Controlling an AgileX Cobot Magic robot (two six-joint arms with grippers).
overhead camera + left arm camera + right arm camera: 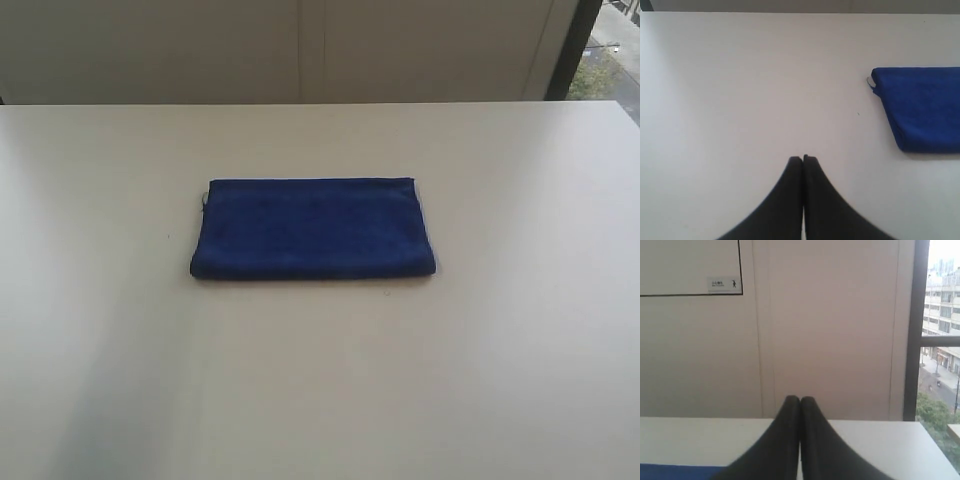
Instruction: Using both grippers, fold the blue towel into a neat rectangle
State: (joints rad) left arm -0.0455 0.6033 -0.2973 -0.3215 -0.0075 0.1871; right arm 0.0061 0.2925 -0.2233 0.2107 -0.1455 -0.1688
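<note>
**Fig.** The blue towel [312, 228] is being shown at the centre of the exterior view, lying flat on the table [320, 400] as a compact, even-edged rectangle. The folding is being judged complete or nearly so, with at most a squaring of the left edge remaining. The jaws of the left gripper [803, 159] and of the right gripper [800, 399] are being held pressed together on nothing, clear of the cloth. A wall sign [724, 284] and a window [940, 340] are being seen beyond the table; no obstruction is being presented.
</note>
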